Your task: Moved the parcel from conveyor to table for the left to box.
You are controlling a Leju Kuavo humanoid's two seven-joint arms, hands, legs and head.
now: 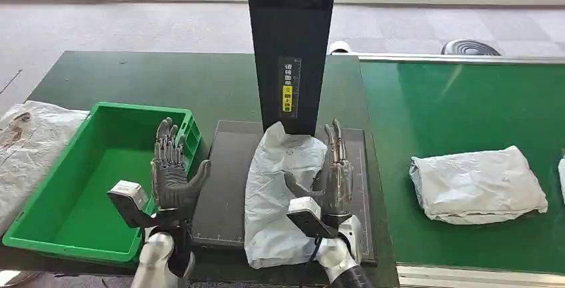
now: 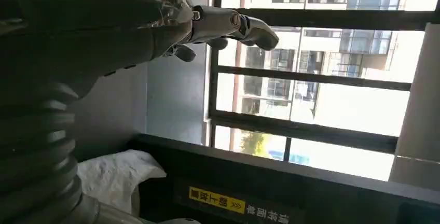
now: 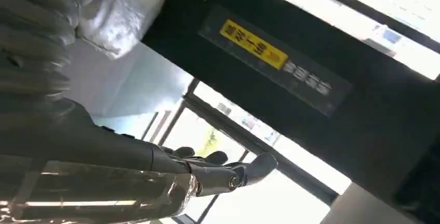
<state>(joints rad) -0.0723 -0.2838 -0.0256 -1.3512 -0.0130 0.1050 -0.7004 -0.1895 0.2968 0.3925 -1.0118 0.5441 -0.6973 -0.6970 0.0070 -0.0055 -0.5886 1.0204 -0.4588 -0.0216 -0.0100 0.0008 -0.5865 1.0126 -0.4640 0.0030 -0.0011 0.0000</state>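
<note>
Soft white plastic parcel (image 1: 280, 191) lying on the dark flat pad on the table, under the tall black post (image 1: 290, 41). Right hand (image 1: 335, 175) beside it, fingers straight and apart, holding nothing — maybe just touching its edge. Left hand (image 1: 171, 171) open too, by the green plastic bin (image 1: 40, 225). Best next, probably: reach left hand across slowly, grab the parcel's middle, lift clear of the bin's rim — then drop in.

Parcel (image 1: 280, 188): crinkled plastic wrap; crate (image 1: 73, 188): glossy green plastic.
</note>
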